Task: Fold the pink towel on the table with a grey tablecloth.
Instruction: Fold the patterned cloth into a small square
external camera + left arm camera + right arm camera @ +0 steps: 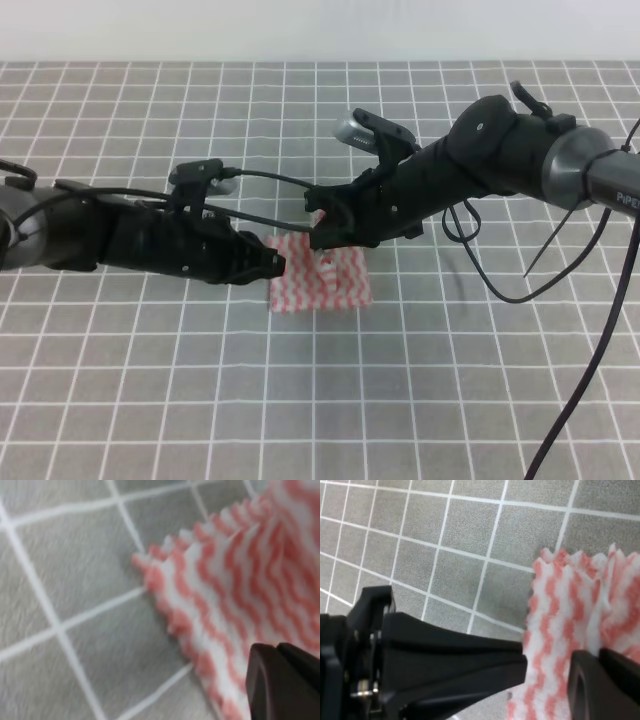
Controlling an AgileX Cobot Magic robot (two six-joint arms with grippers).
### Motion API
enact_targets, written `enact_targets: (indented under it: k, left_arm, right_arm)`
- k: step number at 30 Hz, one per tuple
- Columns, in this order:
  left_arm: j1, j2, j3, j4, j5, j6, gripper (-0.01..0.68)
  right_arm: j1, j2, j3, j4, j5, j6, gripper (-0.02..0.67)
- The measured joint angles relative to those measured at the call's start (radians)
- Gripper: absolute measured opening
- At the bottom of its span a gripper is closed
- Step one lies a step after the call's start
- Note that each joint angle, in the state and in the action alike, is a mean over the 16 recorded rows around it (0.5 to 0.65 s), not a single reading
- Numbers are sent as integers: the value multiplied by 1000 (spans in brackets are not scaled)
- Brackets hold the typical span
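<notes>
Left gripper (275, 265) sits low at the towel's left edge, tip touching the cloth; can't tell if it's clenched or released, wrist view shows only one dark fingertip (280, 685) over the stripes. Pink towel (325, 280) lies mid-table on the grey tablecloth (150, 400), mostly flat, far side lifted near the middle. Right gripper (322, 228) reaches across from the right to that raised part; cloth runs up to its fingers (605, 680), but whether it's pinched I can't tell.
</notes>
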Motion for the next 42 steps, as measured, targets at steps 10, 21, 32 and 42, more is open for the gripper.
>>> enact_targets:
  k: [10, 21, 32, 42]
  left_arm:
    - [0, 30, 0, -45, -23, 52, -3]
    - [0, 51, 0, -49, -27, 60, -3]
    - [0, 52, 0, -51, -25, 58, -4]
    - [0, 52, 0, -54, -20, 56, -4]
  right_arm:
    - [2, -1, 0, 18, 6, 0, -15]
    - [14, 1, -5, 38, -2, 0, -15]
    - [28, 9, -9, 50, -22, 0, -15]
    - [35, 12, -9, 55, -30, 0, -15]
